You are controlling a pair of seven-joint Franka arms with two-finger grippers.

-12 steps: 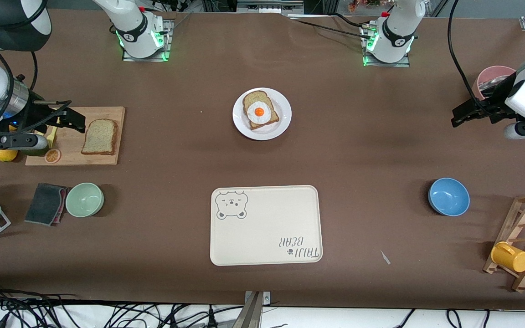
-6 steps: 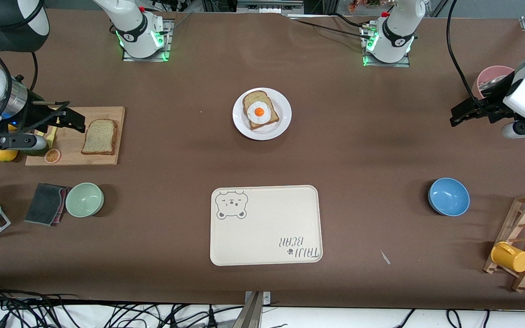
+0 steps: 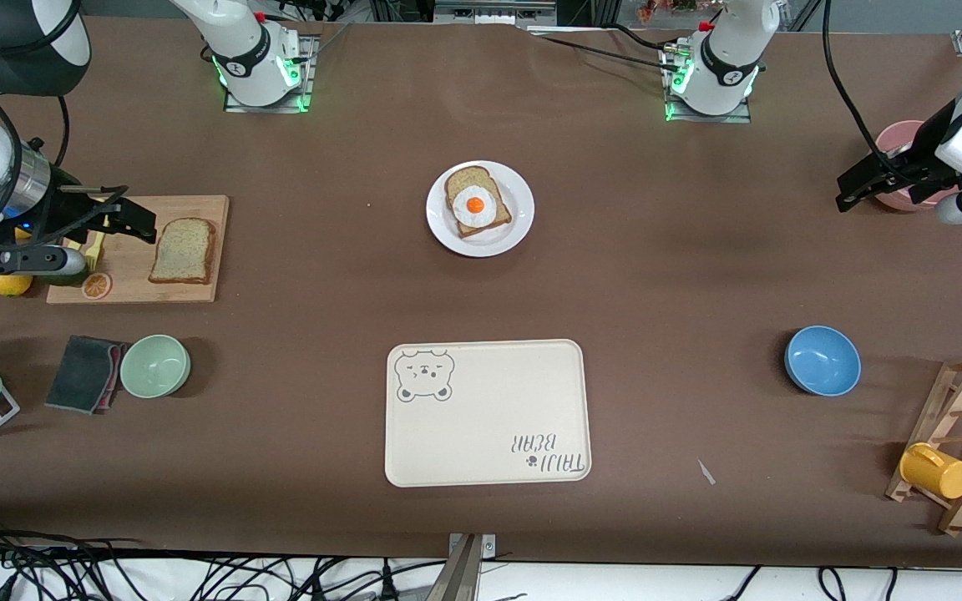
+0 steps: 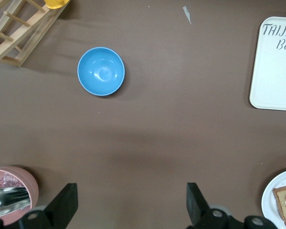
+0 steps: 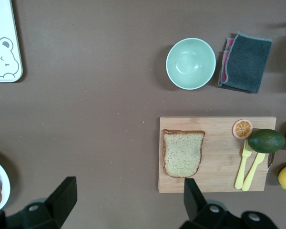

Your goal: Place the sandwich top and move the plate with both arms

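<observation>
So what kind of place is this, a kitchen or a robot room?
Probably a robot lab set up like a pretend kitchen. Two robot arms are bolted to a brown table, cables hang off its edge, and there's egg toast on a plate, a cutting board and bowls.

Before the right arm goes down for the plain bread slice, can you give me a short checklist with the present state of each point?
1. Right pincer open, nothing held: ok.
2. Sandwich top lies flat on the cutting board, uncovered: ok.
3. Right pincer over the slice: not ok, it hangs over the board's end by the forks.
4. Egg slice on the plate, ready to be covered: ok.
5. Left pincer open, waiting up by the pink cup: ok.
</observation>
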